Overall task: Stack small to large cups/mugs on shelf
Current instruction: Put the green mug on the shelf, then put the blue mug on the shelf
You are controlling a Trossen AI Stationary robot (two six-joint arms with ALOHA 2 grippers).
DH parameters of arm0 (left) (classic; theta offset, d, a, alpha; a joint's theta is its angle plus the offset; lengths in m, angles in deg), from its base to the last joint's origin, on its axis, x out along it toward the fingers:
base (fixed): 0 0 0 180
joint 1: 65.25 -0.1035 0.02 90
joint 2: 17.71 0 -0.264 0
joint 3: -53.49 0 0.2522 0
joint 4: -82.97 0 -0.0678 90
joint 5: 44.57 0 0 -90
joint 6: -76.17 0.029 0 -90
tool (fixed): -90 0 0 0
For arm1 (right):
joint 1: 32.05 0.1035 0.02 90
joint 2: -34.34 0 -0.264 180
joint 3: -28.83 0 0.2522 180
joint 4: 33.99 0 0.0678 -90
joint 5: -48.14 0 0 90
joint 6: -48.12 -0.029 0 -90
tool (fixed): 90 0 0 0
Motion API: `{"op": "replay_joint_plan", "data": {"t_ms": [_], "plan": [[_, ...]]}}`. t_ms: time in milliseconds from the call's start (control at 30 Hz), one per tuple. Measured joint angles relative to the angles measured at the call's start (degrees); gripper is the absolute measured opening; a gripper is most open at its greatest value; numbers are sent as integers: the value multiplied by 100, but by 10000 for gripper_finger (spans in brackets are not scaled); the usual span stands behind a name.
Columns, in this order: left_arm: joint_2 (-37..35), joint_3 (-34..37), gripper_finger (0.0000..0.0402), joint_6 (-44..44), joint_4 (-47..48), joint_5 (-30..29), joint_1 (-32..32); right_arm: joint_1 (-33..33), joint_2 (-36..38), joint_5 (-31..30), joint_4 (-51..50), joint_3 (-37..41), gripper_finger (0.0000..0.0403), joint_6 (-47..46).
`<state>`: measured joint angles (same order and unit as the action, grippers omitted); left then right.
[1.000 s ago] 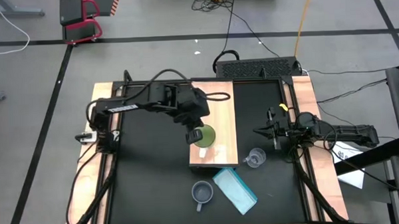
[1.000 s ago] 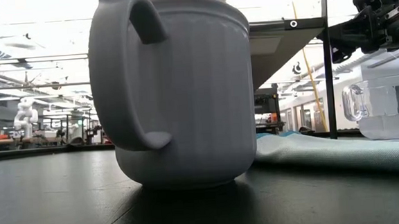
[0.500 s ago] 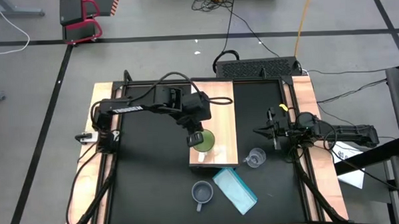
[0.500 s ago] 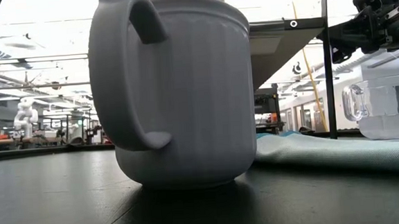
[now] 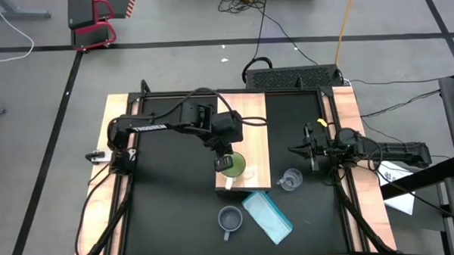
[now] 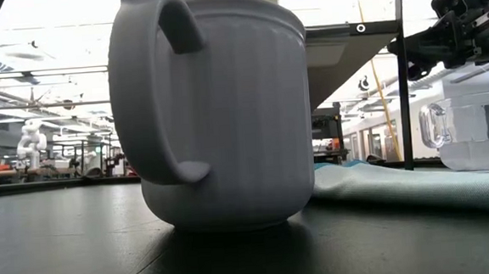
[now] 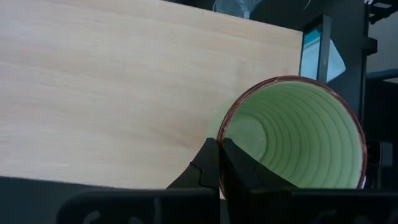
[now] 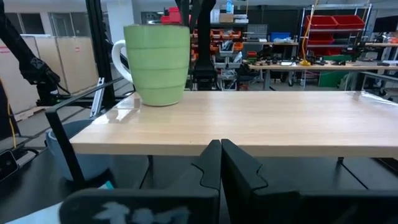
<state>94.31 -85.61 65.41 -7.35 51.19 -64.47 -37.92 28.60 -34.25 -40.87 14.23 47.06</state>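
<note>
Left tool (image 5: pixel 223 159): fingers together, pinching the green mug's (image 5: pixel 233 164) rim.
Right tool (image 5: pixel 309 149): fingers together, waiting near the clear cup (image 5: pixel 290 180).
Green mug: upright on the shelf (image 5: pixel 250 127), ribbed inside, pale handle.
Grey mug (image 5: pixel 229 217): on the desk (image 5: pixel 169 213), matte, ridged.
Advice: judged, open, then retreat clear of the rim without tipping it.

flat light-blue object (image 5: pixel 268 216): lower centre of the high view, lying on the black tabletop (image 5: pixel 169 213), set at a slant
red and black stand (image 5: pixel 92 22): upper left, on the grey floor
yellow cable (image 5: pixel 346 21): upper right, running down the floor toward the table
white papers (image 5: pixel 399 188): right edge, on the floor beside the table
red storage bins (image 8: pixel 334 21): upper right of the right wrist view, on racks
</note>
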Motion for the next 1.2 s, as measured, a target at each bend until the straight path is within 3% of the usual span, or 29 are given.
{"op": "replay_joint_plan", "data": {"t_ms": [300,900,1200], "plan": [[12,0,7,9,-17,-2,0,0,-17,0,-17,-1,0,1],[-6,11,114,142,-184,-124,11,0,-17,0,-71,1,0,2],[-29,-6,190,291,-226,-92,11,0,-17,2,-130,-1,0,8]]}}
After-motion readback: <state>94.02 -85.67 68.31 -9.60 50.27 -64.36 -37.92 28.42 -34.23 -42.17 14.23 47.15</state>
